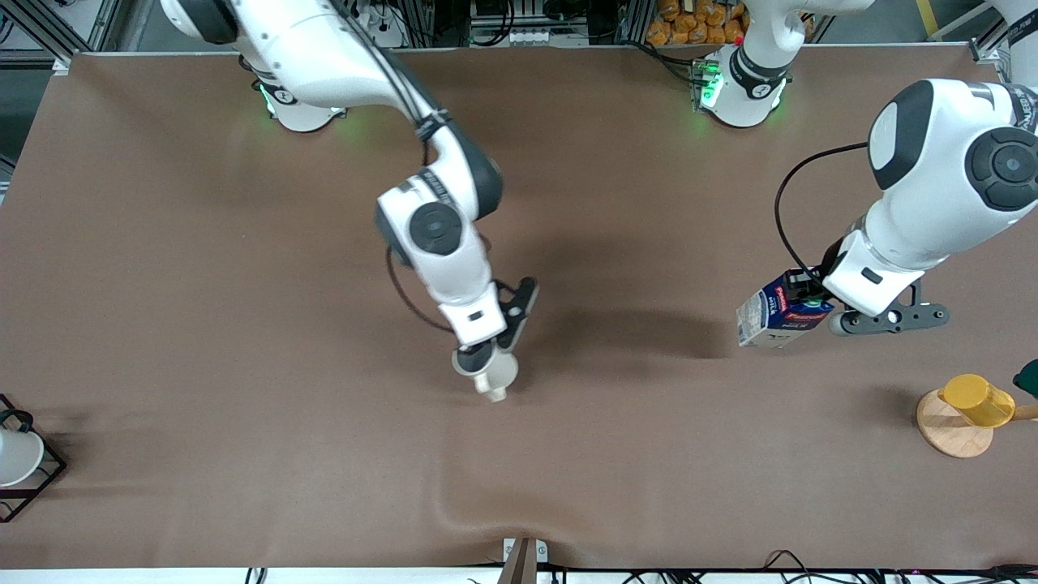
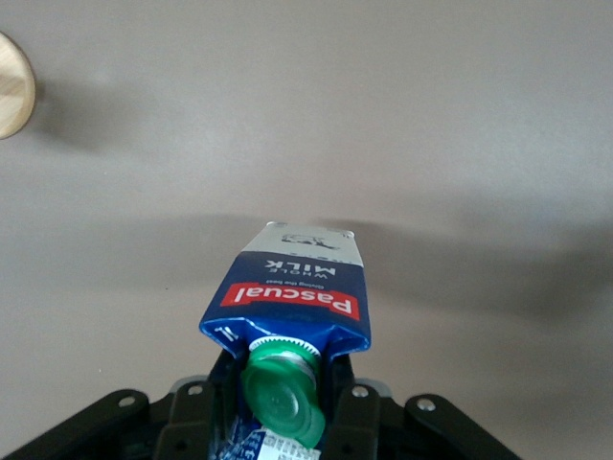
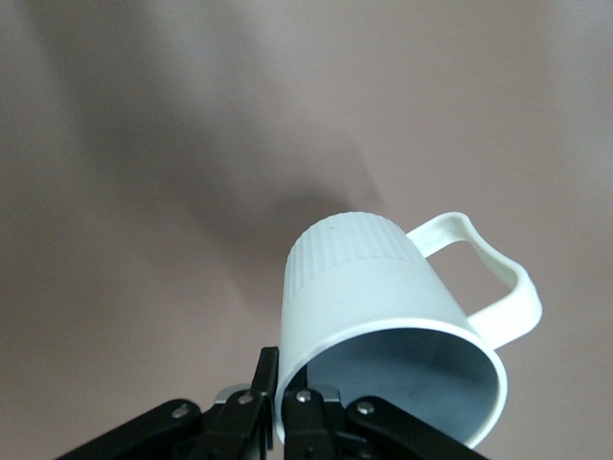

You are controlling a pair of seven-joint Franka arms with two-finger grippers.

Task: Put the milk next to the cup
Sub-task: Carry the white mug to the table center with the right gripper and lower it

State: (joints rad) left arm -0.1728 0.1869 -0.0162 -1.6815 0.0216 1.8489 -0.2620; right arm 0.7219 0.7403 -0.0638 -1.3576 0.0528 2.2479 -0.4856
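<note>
Aloft, milk (image 1: pixel 777 318) tilted, cap (image 2: pixel 281 396) handward

Bystanders at the table's two ends

A yellow cup (image 1: pixel 979 400) hangs on a round-based wooden mug stand at the left arm's end of the brown table (image 1: pixel 243 324), with a dark green object (image 1: pixel 1028 378) just beside it at the frame edge, too cut off to identify. At the right arm's end, a white cup (image 1: pixel 16 456) sits in a black wire frame (image 1: pixel 36 478). Orange packets (image 1: pixel 697 23) are stacked above the table's top edge.
</note>
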